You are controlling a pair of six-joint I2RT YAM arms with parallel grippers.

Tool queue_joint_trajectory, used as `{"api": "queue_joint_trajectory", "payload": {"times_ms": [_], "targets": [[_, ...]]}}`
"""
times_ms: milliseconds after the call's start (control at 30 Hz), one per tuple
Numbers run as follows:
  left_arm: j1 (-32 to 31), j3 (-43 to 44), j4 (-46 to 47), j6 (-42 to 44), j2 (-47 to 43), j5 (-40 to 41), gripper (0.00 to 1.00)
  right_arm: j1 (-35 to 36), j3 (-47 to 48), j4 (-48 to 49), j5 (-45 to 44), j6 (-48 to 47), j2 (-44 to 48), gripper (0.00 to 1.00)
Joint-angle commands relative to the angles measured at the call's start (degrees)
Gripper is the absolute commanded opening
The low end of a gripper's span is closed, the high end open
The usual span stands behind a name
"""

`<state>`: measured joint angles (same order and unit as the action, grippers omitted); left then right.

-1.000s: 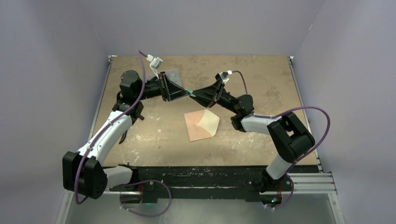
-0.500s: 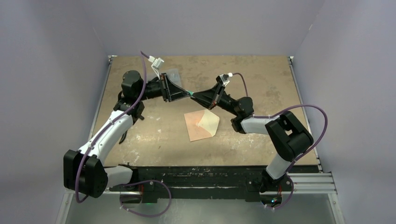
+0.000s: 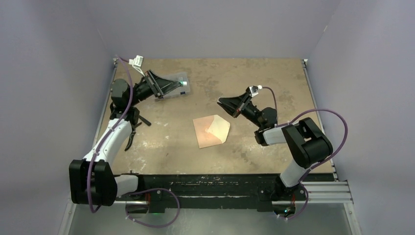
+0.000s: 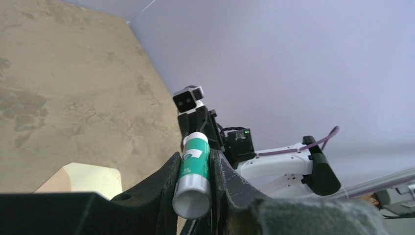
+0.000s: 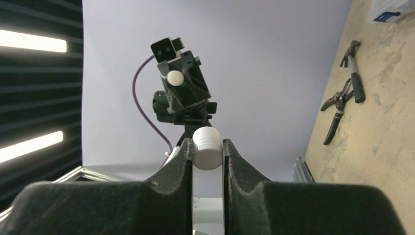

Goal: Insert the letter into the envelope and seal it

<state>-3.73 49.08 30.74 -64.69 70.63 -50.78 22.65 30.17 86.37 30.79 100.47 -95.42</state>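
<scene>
While both arms hang above the desk (image 3: 274,78), the sealing step looks about to begin, and it turns on how the glue reaches the flap. Farthest left, my left tool (image 3: 181,84) is pinched on a green-and-white glue stick (image 4: 194,171). The stick's long axis runs out along the fingers, roughly level, with its far end aimed rightward at the other arm rather than down at the paper.

The envelope (image 3: 208,136) lies flat on the desk, well apart from that tool, to its right and nearer my bases. Its pale cream flap (image 3: 219,126) is open and points toward the right side. No separate sheet shows anywhere, so I judge the letter is already inside, though I cannot confirm it.

Farther right, my right tool (image 3: 221,102) is clamped on a small white cap (image 5: 207,149). It hovers just beyond the flap's far corner, the nearer of the two arms but holding nothing useful for the flap.

So the left arm has the longer trip — across, toward me, and tipped nose-down — before the glue meets that cream face.
</scene>
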Motion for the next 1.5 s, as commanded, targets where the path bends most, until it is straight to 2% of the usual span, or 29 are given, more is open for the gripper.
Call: {"api": "queue_joint_trajectory", "payload": {"times_ms": [0,67,133,200,267,333,433,467,533,667,1000,1300,1400,1467], "targets": [[0.0,-0.8,8.9,-6.2,-0.4,0.5,0.0,-0.4,0.5,14.8,3.8,-4.8,-0.5,0.0],[0.0,1.5,-1.8,1.6,-1.1,1.3,0.0,-1.9,2.1,-3.3,6.1,-16.6,2.7,0.0],[-0.1,4.3,-12.3,9.2,-1.5,1.9,0.0,-3.2,4.8,-24.4,4.0,-30.3,7.4,0.0],[-0.2,5.3,-17.5,13.2,-1.9,2.5,0.0,-3.7,11.9,-48.8,-2.4,-46.5,11.1,0.0],[-0.5,5.5,-20.7,15.9,-2.0,3.1,0.0,-3.7,21.9,-68.9,-10.6,-59.6,10.3,0.0],[-1.1,5.9,-24.4,18.4,-1.3,3.6,0.0,-3.7,28.0,-82.4,-16.3,-67.8,7.1,0.0],[-2.9,6.4,-29.4,22.2,0.8,4.3,0.0,-3.6,33.7,-94.2,-27.6,-76.7,2.0,0.0],[-3.7,6.7,-31.6,23.8,1.3,5.1,0.0,-3.6,34.4,-96.2,-32.9,-78.1,1.0,0.0],[-5.3,7.4,-35.8,26.9,2.0,7.1,0.0,-3.5,35.0,-99.2,-38.0,-79.6,-0.3,0.0],[-8.0,7.6,-38.4,29.4,3.5,9.6,0.0,-3.5,37.1,-103.9,-42.2,-81.9,-3.8,0.0],[-11.3,7.4,-38.4,30.3,7.4,9.9,0.0,-3.5,41.1,-111.3,-41.2,-86.5,-9.5,0.01],[-11.6,7.3,-38.1,30.3,9.0,9.5,0.0,-3.6,43.0,-114.0,-38.2,-89.0,-13.7,0.15],[-11.6,6.9,-38.1,30.3,9.2,9.4,0.0,-3.6,43.5,-114.3,-37.2,-89.6,-14.2,0.24],[-11.6,6.7,-38.1,30.4,9.2,9.3,0.0,-3.6,43.8,-114.3,-36.9,-89.9,-14.3,0.34]]}}
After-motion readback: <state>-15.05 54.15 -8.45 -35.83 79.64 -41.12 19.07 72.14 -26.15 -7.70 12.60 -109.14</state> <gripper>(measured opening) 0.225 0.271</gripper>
